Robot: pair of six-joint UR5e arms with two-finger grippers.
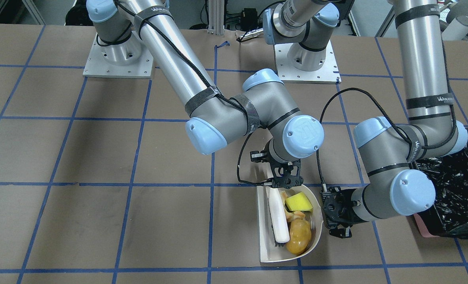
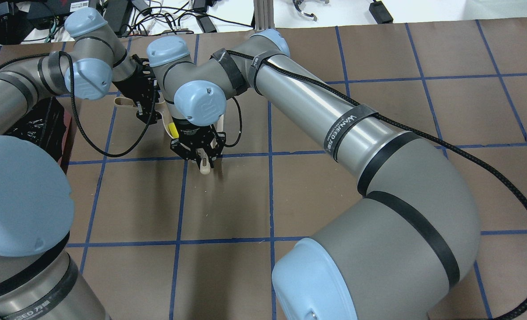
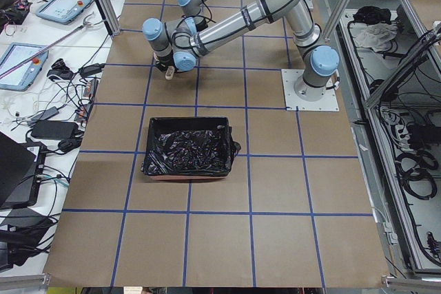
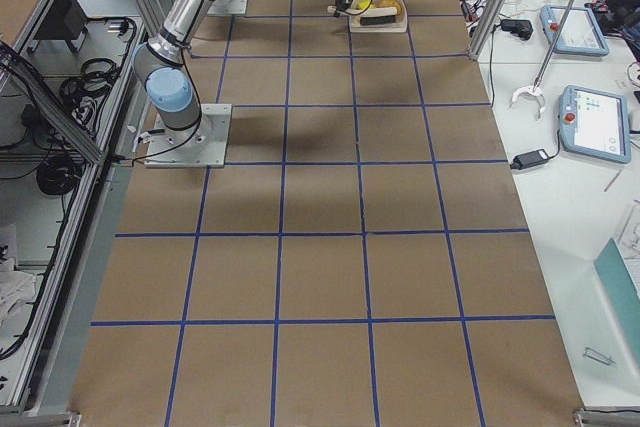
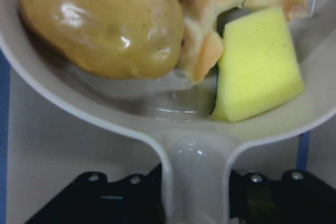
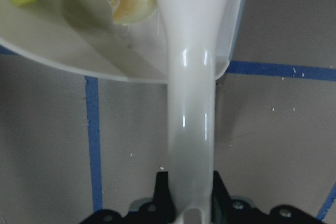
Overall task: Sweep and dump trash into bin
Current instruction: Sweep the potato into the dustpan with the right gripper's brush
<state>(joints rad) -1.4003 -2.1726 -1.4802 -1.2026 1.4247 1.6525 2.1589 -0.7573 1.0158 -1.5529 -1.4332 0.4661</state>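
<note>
The beige dustpan (image 1: 265,236) rests on the table and holds the trash: a yellow sponge (image 1: 298,202), a tan croissant (image 1: 296,215) and a glossy potato (image 1: 298,236). My left gripper (image 1: 328,213) is shut on the dustpan handle (image 5: 194,182), with the potato (image 5: 100,24) and sponge (image 5: 257,66) just beyond it. My right gripper (image 1: 285,181) is shut on the beige brush handle (image 6: 191,103). The brush (image 1: 278,215) lies lengthwise inside the pan beside the trash. The pink bin (image 1: 425,230) with its black bag (image 3: 187,148) stands on the left arm's side, apart from the pan.
Brown table paper carries a grid of blue tape lines (image 1: 210,221). Both arm bases (image 1: 117,59) are bolted at the robot's edge. Cables and tablets (image 3: 62,5) lie on a side desk past the far table edge.
</note>
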